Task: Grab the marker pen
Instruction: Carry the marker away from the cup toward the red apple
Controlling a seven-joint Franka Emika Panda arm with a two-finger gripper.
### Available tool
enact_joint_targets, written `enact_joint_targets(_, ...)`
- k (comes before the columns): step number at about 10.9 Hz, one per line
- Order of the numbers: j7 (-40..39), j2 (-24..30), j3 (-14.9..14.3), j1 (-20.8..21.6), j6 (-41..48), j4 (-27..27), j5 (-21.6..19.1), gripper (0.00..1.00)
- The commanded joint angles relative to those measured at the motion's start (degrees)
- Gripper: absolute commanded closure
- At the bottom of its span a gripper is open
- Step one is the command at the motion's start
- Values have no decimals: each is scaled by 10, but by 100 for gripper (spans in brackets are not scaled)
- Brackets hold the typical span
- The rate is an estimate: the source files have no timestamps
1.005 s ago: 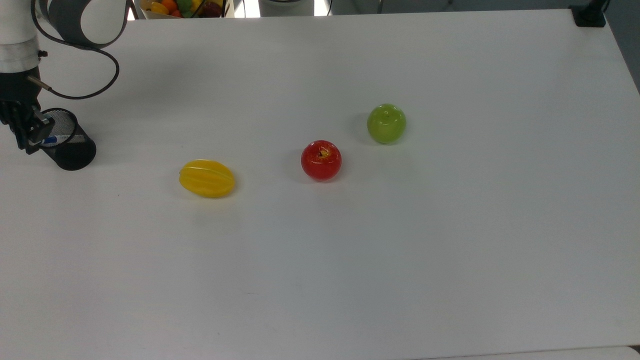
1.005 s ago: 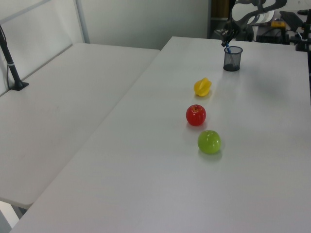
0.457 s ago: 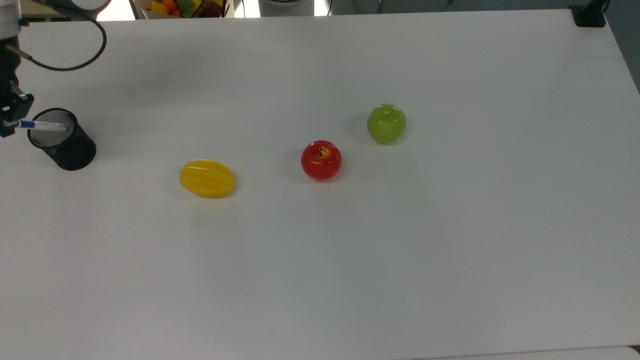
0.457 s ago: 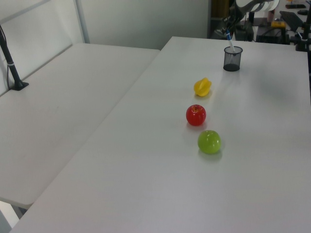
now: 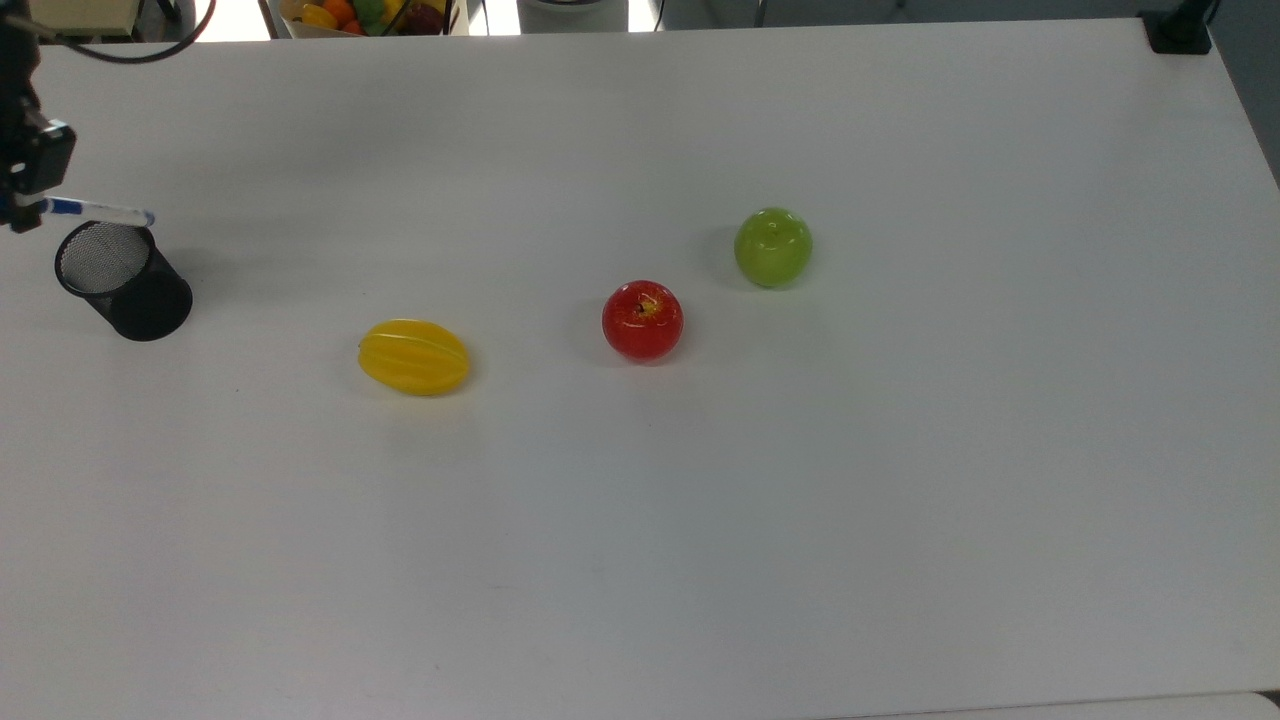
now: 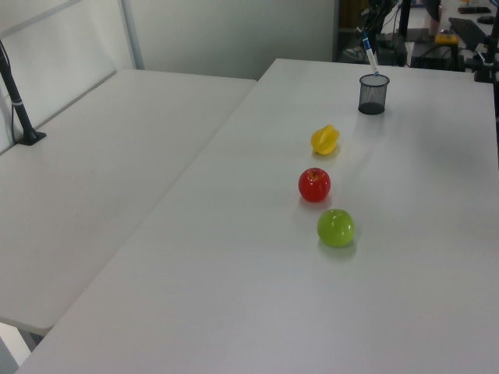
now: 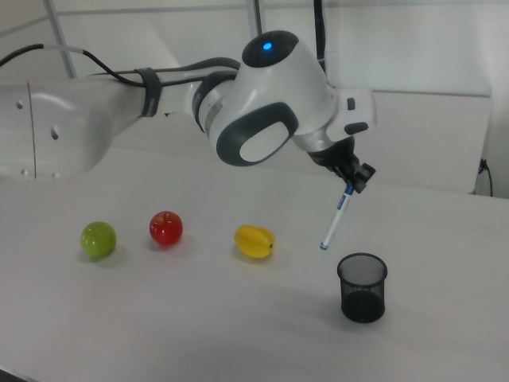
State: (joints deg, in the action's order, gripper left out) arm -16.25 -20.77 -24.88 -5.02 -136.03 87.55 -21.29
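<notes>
So, going left to right in the top view: the gripper sits right at the table's left edge, up toward the far left corner, and its jaws are clamped tight on the top end of the marker. The marker is up in the air, not lying on anything. In the right view you can see it best: the gripper pinches the blue-cap end, and the marker hangs down tilted, with its lower tip above and a bit to the right view's left of the cup, clear of the rim.

The cup is a black mesh one, standing upright near the table's left edge, just below the gripper in the top view. In the left view the marker is angled over the cup, its lower end about level with the rim from that angle; I can't tell from there whether it touches.

Next along is the starfruit, yellow and ridged, lying on its side, well apart from the cup. Then the red apple around the middle of the table, and the green apple near it, a bit closer to the far edge. The three fruits make a loose diagonal line. None of them touch.

The right half of the table is plain white surface, with a black clamp at the far right corner.
</notes>
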Motion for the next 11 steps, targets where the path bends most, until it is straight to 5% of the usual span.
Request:
enact_joint_targets(1, -10, 58, -12, 47, 129, 12, -6, 100)
enact_joint_targets(7, 67, 102, -1, 130, 331, 11, 77, 100)
enact_joint_targets(11, 134, 100, 94, 134, 365, 4, 121, 100)
